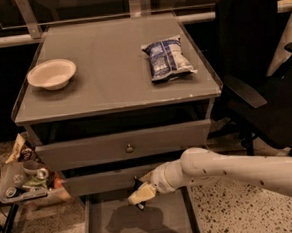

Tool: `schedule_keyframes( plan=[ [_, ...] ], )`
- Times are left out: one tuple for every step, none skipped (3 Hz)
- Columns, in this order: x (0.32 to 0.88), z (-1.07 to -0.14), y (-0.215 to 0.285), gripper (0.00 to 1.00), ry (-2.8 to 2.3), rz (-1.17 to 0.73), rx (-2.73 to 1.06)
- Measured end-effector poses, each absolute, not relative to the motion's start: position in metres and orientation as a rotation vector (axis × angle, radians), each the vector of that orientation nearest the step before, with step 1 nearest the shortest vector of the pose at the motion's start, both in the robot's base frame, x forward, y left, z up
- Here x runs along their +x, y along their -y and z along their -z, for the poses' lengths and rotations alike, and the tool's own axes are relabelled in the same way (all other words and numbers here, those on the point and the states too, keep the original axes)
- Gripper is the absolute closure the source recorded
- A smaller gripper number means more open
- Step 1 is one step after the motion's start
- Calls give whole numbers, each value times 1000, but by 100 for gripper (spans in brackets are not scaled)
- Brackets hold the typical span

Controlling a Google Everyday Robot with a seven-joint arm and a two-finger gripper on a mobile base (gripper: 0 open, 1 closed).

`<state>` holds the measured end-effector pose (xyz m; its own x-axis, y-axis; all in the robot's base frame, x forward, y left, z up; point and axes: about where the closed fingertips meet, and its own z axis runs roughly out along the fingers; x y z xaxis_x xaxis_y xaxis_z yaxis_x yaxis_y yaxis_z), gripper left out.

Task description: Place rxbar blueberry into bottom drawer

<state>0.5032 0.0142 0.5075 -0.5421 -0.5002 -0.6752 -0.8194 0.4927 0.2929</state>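
Observation:
My gripper (140, 194) hangs just above the open bottom drawer (166, 227), near the middle of its back part, below the middle drawer's front. A thin dark object sticks out above and below the pale fingers (143, 192); it looks like the rxbar blueberry (140, 205), held upright in the shut gripper. Most of the bar is hidden by the fingers. The drawer's grey floor shows only the gripper's shadow. My white arm (225, 168) reaches in from the right.
On the cabinet top (108, 81) lie a blue-and-white chip bag (167, 59) and a pale bowl (52, 74). The top drawer (128, 146) with a round knob is closed. A black office chair (264, 80) stands at the right, and a small cluttered stand (25, 184) at the left.

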Motion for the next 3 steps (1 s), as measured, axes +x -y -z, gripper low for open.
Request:
schedule_keyframes(
  plan=[
    [515,-457,-19,100,-2276,-892,-1034],
    [512,-447,-21,100,-2287,-914,-1023],
    [512,-445,-22,100,-2288,-918,-1023]
  ],
)
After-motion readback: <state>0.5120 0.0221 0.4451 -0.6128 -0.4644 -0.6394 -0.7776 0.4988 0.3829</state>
